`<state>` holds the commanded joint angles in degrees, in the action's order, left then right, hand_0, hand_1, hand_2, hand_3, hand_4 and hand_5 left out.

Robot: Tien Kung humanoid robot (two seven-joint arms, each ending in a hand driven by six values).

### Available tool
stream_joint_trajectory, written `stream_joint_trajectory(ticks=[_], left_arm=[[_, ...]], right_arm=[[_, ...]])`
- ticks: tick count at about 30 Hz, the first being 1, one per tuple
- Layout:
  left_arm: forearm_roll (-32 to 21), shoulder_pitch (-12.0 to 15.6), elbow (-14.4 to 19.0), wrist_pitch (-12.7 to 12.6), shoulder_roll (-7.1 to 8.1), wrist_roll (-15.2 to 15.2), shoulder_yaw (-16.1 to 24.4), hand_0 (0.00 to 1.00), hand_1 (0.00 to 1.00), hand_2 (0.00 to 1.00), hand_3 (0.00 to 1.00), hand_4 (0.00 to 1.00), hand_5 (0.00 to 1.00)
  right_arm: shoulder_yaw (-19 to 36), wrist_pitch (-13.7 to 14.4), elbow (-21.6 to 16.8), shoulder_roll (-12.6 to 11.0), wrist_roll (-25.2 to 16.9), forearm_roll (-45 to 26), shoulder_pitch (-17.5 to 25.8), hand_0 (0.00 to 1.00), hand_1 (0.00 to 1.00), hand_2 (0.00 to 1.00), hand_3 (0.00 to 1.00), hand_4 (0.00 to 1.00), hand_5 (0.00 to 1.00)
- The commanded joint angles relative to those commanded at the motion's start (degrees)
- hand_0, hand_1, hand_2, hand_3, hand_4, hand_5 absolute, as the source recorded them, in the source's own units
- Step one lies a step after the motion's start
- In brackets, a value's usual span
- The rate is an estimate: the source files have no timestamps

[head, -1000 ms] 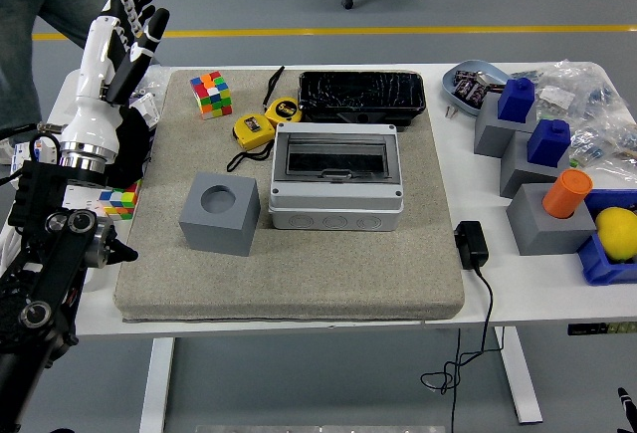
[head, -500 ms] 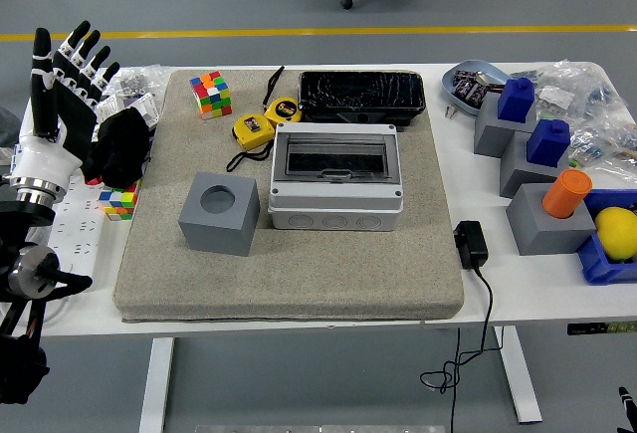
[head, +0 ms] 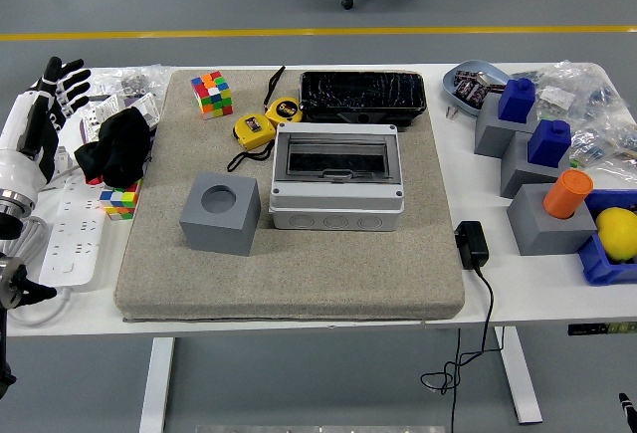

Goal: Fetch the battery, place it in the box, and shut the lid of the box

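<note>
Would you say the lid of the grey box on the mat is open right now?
No, the transparent lid lies flat and shut on the grey box, with nothing raised.

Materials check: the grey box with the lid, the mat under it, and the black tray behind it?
Box: looks like moulded grey plastic, matte, with a smoky see-through lid that reflects light.
Mat: seemingly felt or foam, beige, dull speckled surface, soft rounded edges.
Tray: probably thin glossy black plastic; sharp white glints and crinkled ridges. Could be foil-like film; hard to tell.
</note>
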<state>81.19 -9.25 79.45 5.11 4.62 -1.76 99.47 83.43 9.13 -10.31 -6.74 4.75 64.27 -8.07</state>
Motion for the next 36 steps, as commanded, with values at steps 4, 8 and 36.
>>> stream_joint_trajectory(ticks=[4,8,36], left_arm=[[2.5,0.2,0.3,-0.9,-0.15,-0.6,0.0,0.807,0.839,0.809,0.788,0.998,0.998],[2.8,0.4,0.3,-1.3,-0.15,-0.7,-0.4,0.807,0.839,0.809,0.788,0.998,0.998],[2.2,0.5,-0.1,-2.3,-0.56,-0.8,-2.1,0.792,0.823,0.794,0.770,0.998,0.993]], right_arm=[[-0.2,0.0,0.0,0.1,-0.2,-0.1,0.2,0.833,0.775,0.768,0.811,0.998,0.998],[0.0,-0.1,0.0,0.1,-0.2,0.2,0.4,0.833,0.775,0.768,0.811,0.998,0.998],[12.0,6.3,0.0,0.3,3.0,14.7,1.0,0.147,0.086,0.152,0.106,0.749,0.534]])
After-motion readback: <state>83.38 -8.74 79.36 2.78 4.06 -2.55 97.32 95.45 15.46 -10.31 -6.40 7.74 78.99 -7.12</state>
